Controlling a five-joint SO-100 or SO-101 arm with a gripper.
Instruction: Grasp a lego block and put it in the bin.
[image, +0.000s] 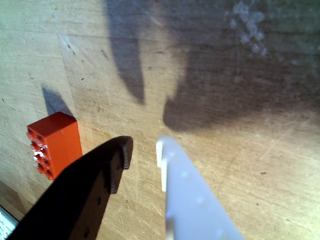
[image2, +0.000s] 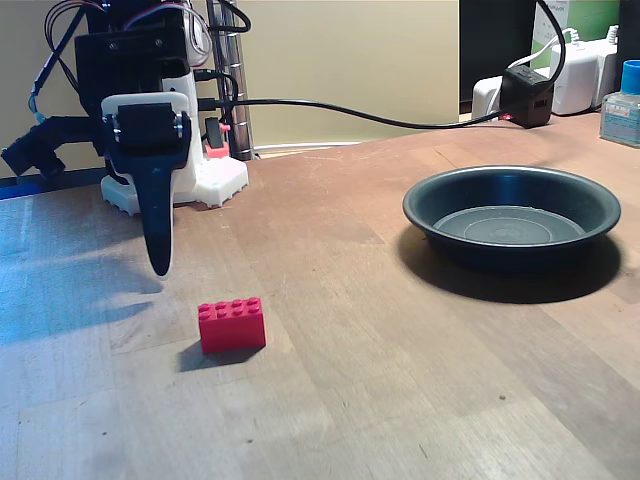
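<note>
Pincer (image: 144, 150) hanging above the bare wooden tabletop (image: 240, 165), fingers apart with nothing between them: black finger (image: 95, 190) on the left of the wrist view, white finger (image: 192, 200) on the right. Red lego block (image: 54, 144) resting on the tabletop just left of the black finger, outside the gap, not touched. In the fixed view, pincer (image2: 160, 265) pointing down, tip clear of the wood, lego block (image2: 231, 324) lying nearer the camera and slightly to the right of it. Bin (image2: 512, 212) sitting well apart on the right side, upright. Cables and white boxes along the far edge.
</note>
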